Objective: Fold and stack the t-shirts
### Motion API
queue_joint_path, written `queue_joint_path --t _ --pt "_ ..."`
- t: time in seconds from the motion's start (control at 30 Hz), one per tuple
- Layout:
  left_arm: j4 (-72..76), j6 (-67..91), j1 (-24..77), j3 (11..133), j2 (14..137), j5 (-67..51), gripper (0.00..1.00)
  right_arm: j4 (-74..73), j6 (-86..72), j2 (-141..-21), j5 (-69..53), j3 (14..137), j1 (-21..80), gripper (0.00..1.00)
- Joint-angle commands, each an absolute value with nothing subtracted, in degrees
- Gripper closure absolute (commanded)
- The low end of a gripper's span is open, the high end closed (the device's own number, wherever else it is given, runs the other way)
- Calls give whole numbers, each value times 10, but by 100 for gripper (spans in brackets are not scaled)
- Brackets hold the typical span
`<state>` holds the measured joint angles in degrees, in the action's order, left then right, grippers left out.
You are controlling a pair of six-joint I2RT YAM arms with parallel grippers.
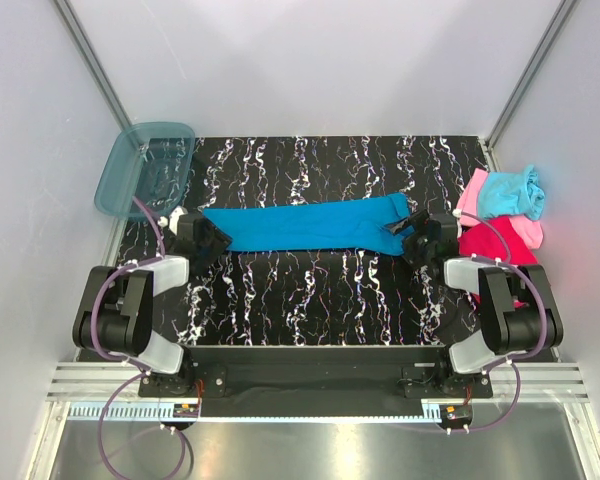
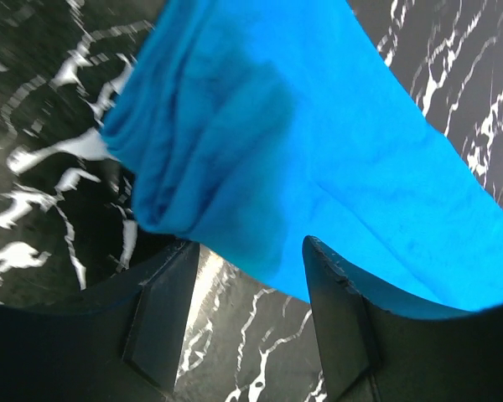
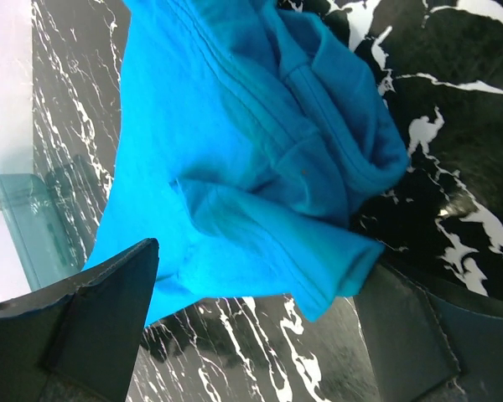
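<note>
Tee (image 1: 305, 224), blue, lies stretched across bench (image 1: 310, 300); we reckon fold step. L fingers (image 2: 163, 327) half-apart, R fingers (image 3: 101, 318) wide, one per end, neither pinching. Next we'd clamp both ends, fold over.

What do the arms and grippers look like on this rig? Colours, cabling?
The left arm and right arm: black joint housings, white link shells, purple cables looping alongside. The left gripper and right gripper: all black, flat angular fingers.
</note>
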<state>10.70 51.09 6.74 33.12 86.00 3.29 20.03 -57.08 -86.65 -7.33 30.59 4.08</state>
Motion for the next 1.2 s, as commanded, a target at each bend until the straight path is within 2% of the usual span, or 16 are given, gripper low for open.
queue_joint_path --t 0.0,0.27,0.37,0.4,0.47,0.5,0.53,0.57,0.6,0.63,0.83,0.93,1.17 --pt "120 494 57 344 872 59 41 202 -579 -885 -76 321 40 0" --pt "107 489 57 353 878 54 46 209 -595 -925 -62 346 38 0" --pt "106 483 57 352 877 48 55 212 -601 -939 -58 359 33 8" --pt "107 484 57 351 875 48 61 212 -603 -942 -57 366 30 11" --pt "107 484 58 347 870 49 73 214 -610 -947 -61 373 23 31" --pt "109 484 58 343 868 50 87 214 -612 -952 -63 380 17 42" --pt "110 486 59 340 865 52 92 212 -615 -954 -66 383 15 60" --pt "111 486 59 339 861 52 96 209 -617 -956 -70 388 12 85" --pt "112 485 60 338 860 51 99 206 -618 -960 -69 395 10 95" --pt "112 484 61 339 857 49 100 201 -620 -962 -69 398 7 100" --pt "112 497 84 325 832 45 100 193 -617 -972 -67 422 4 100" --pt "119 518 126 305 808 41 100 162 -600 -1002 -76 479 3 100" --pt "97 616 328 265 766 105 100 62 -577 -1153 -177 702 4 100"
